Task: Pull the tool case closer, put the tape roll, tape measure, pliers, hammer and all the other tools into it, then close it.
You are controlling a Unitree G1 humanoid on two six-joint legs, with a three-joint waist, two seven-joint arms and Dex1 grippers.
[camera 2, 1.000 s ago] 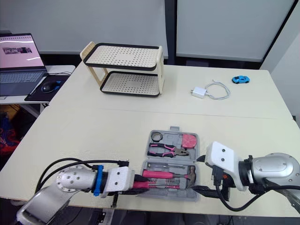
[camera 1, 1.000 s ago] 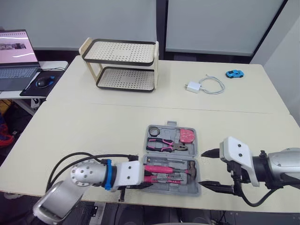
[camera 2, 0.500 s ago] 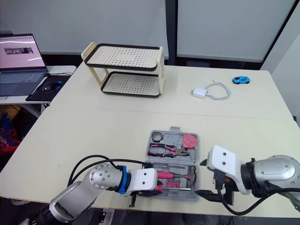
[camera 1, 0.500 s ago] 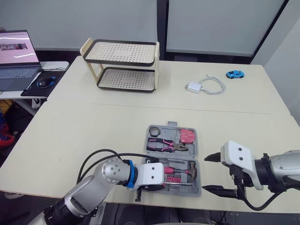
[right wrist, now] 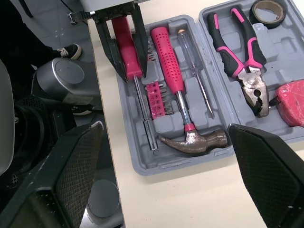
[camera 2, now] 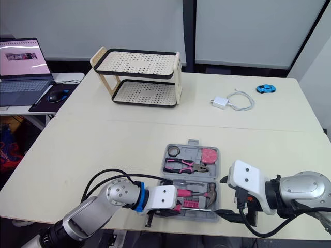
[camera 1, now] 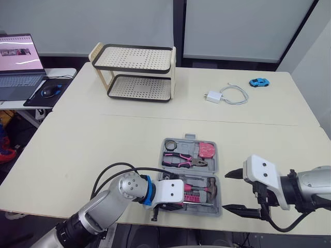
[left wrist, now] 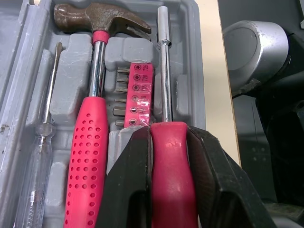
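The grey tool case (camera 2: 192,142) lies open near the table's front edge. In its far half are the tape roll (right wrist: 268,9), the pliers (right wrist: 237,52) and the pink tape measure (right wrist: 292,102). The near half holds the pink-handled hammer (left wrist: 88,137), a clear screwdriver (right wrist: 194,80) and a bit strip (left wrist: 137,95). My left gripper (left wrist: 168,135) is over the case's front row, shut on a red-handled driver (left wrist: 171,161) whose shaft lies along the front slot. My right gripper (camera 1: 232,191) stands open just right of the case, holding nothing.
A two-tier perforated rack (camera 1: 135,72) stands at the back left. A white charger with cable (camera 1: 225,94) and a blue toy car (camera 1: 258,81) lie at the back right. A laptop (camera 1: 18,62) sits on a side desk to the left. The case lies close to the table's front edge.
My left gripper has slid right along the case's front row with the red-handled driver. My right gripper has drawn slightly away from the case's right side, still open.
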